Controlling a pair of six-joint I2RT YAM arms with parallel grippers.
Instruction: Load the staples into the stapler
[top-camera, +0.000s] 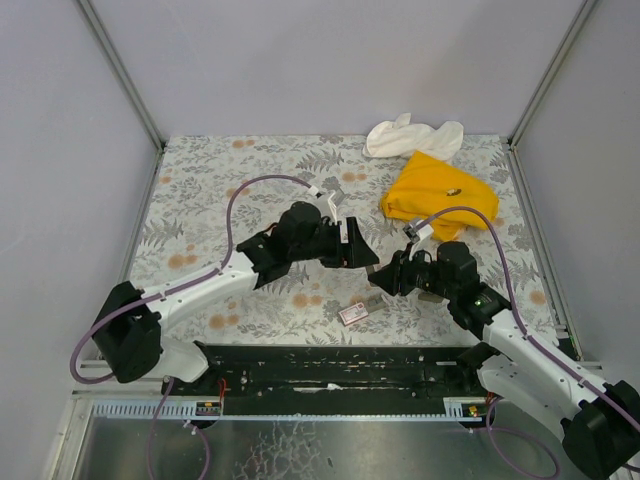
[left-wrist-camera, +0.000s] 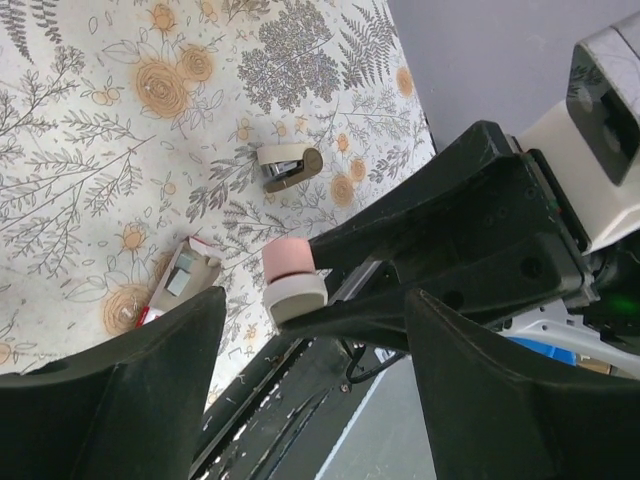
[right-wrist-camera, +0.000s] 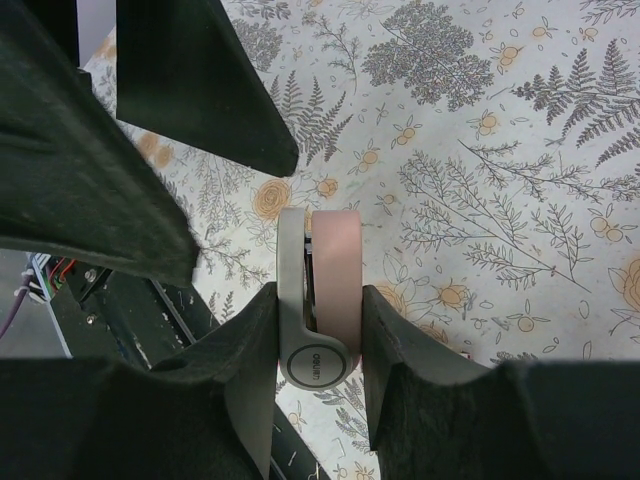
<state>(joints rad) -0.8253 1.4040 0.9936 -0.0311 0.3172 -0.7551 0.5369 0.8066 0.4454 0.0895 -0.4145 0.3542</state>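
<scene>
Right gripper (right-wrist-camera: 318, 325) clamped across the stapler (right-wrist-camera: 335, 260) near its hinge end, pink-and-grey body held off the table (top-camera: 250, 180). Left gripper (left-wrist-camera: 315, 305) jaws apart, close by the stapler's free end, gripping nothing. Staples (top-camera: 352, 313): small pink box flat on the table, just base-side of both grippers, tan inner showing. Judged light, thin card, crushable. Pinch gently across the long edges.

Between the fingers of the right end effector (right-wrist-camera: 318, 310): the stapler (right-wrist-camera: 335, 270). On the bench (top-camera: 200, 200), just left of and nearer than that end effector: the staples (top-camera: 353, 313). Just behind-left: the left end effector (top-camera: 362, 250). Farther behind: nearer cloth (top-camera: 440, 195), then farther cloth (top-camera: 410, 137).
</scene>
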